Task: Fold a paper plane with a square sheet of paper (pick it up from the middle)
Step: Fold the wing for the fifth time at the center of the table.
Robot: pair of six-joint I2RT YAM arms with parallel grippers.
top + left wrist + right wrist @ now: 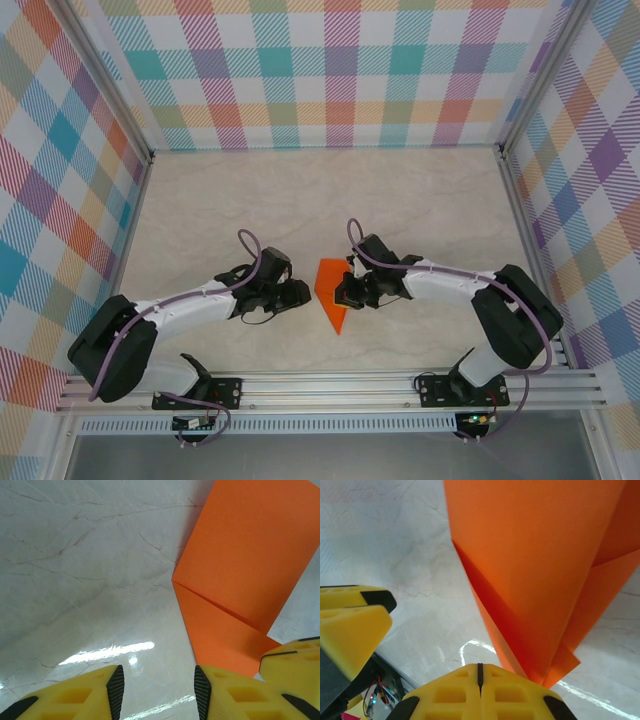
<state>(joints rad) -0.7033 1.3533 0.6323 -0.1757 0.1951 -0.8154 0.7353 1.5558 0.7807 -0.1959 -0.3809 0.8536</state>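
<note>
Square sheet of paper (330, 292), creased, touches right gripper (480, 675), jaws pressed together; left gripper (159, 692) half-spread, empty, just beside it.

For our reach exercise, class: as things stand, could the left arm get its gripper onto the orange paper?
Probably yes. The left gripper stands open and empty just beside the orange paper, only bare table between them. The shut right gripper crowds the paper's far side.

Paper (328, 297) between left claw (298, 292), right claw (345, 290)
</note>
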